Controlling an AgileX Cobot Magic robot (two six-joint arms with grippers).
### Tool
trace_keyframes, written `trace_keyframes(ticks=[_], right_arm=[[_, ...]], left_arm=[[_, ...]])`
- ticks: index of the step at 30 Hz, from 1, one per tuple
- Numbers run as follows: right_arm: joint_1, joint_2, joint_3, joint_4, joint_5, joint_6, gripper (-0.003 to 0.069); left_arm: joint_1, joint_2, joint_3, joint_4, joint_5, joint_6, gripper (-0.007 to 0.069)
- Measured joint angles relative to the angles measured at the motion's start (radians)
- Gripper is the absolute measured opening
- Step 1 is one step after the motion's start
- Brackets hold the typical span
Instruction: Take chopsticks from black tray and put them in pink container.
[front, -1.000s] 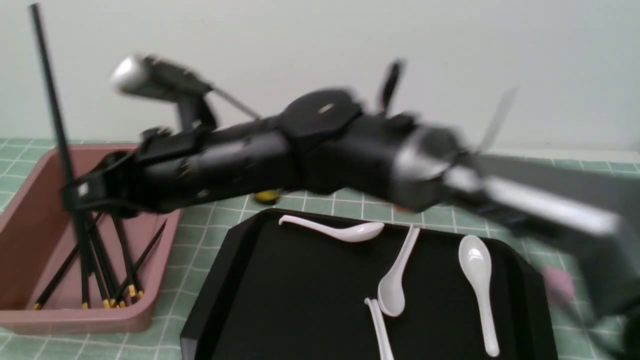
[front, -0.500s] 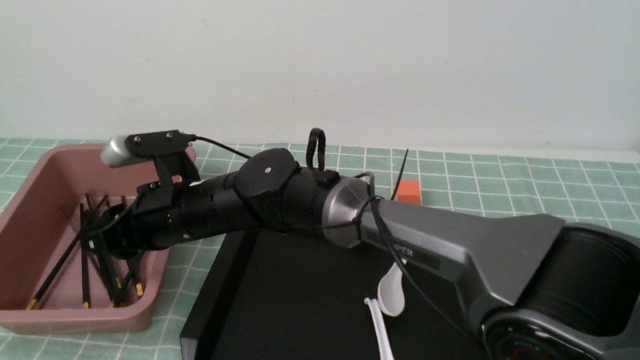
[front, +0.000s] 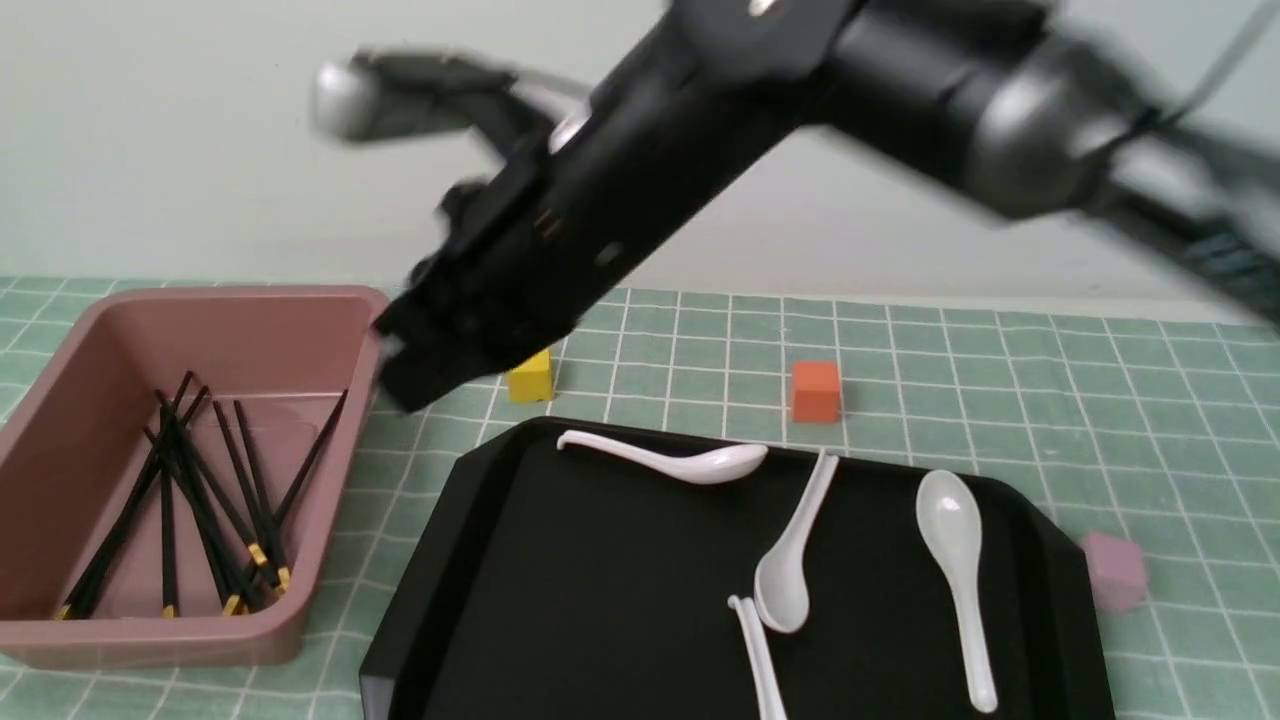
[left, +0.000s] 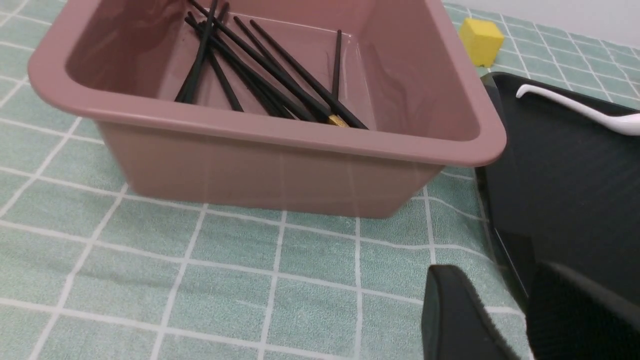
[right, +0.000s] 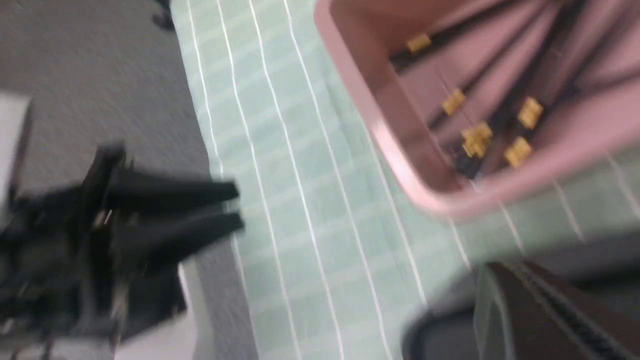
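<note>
Front view blurs the right gripper (front: 400, 372), jaws pressed together and empty, near the pink container's (front: 150, 640) far right corner. The chopsticks (front: 205, 505) lie heaped inside it. The left gripper (left: 505, 290), cut off at the frame edge, shows a narrow gap, near the black tray (front: 600, 620), where white spoons (front: 950, 530) lie.

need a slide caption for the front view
Shut right gripper hangs near the pink container, chopsticks inside; four white spoons on the black tray.
</note>
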Motion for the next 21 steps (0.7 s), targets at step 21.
trace_keyframes(ticks=[21], right_arm=[[-0.015,-1.117,0.874,-0.578,-0.205,0.299,0.0001]], left_arm=[[0.0,0.0,0.0,0.0,0.0,0.0,0.0239]])
